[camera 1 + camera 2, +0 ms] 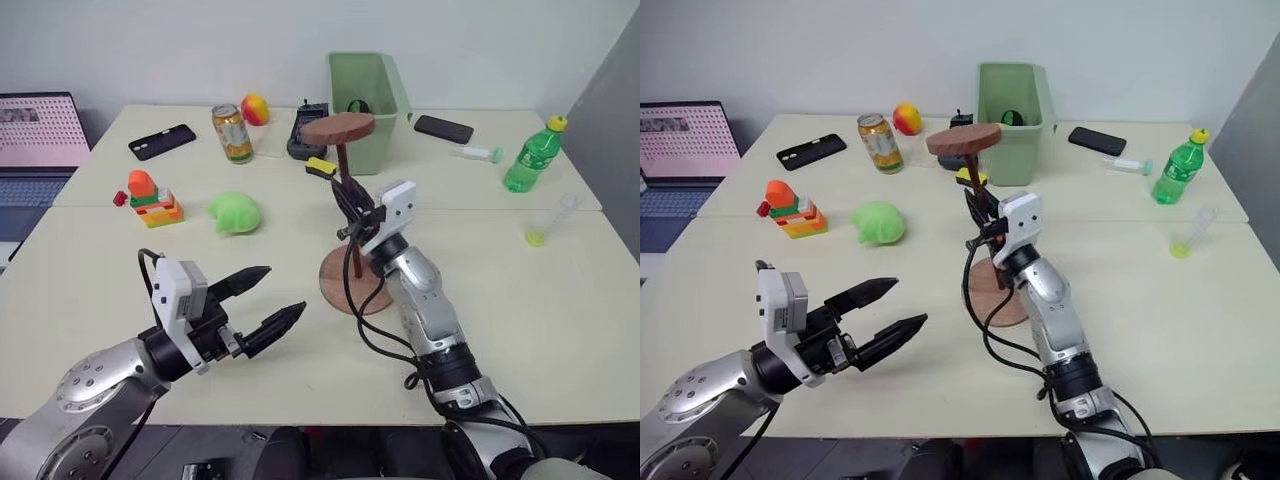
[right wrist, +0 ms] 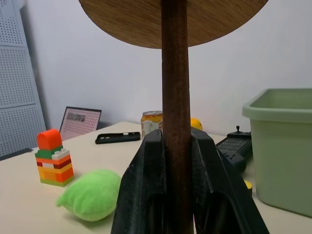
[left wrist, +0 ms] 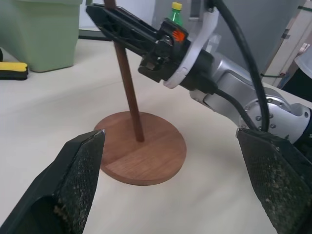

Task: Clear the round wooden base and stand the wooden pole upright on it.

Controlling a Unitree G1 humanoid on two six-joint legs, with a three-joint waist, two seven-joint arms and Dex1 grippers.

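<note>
In the left eye view, the round wooden base [image 1: 372, 288] lies flat on the cream table [image 1: 560, 330], near its middle. The wooden pole [image 1: 347, 205] stands upright with its lower end on the base, and its own disc is at the top. The right gripper [image 1: 345, 205] is pressed together on the pole, about halfway up. The left gripper [image 1: 270, 300] hovers over the front of the table, to the left of the base and apart from it, with its two fingers spread.

Farther back there are a green bin [image 1: 370, 95], a drink can [image 1: 232, 133], a black phone [image 1: 162, 141], a green plush toy [image 1: 234, 212], a stack of toy blocks [image 1: 152, 199] and a green bottle [image 1: 533, 155].

The right eye view shows the same scene, with a laptop [image 1: 685, 150] at the left edge.

In the left wrist view, the pole's foot meets the base close to its centre, and the right gripper holds the pole above. The two spread fingers [image 3: 73, 190] of the left gripper frame the base without touching it.

In the right wrist view, the two black fingers [image 2: 146, 190] pinch the pole from both sides, and the pole's disc is overhead.
</note>
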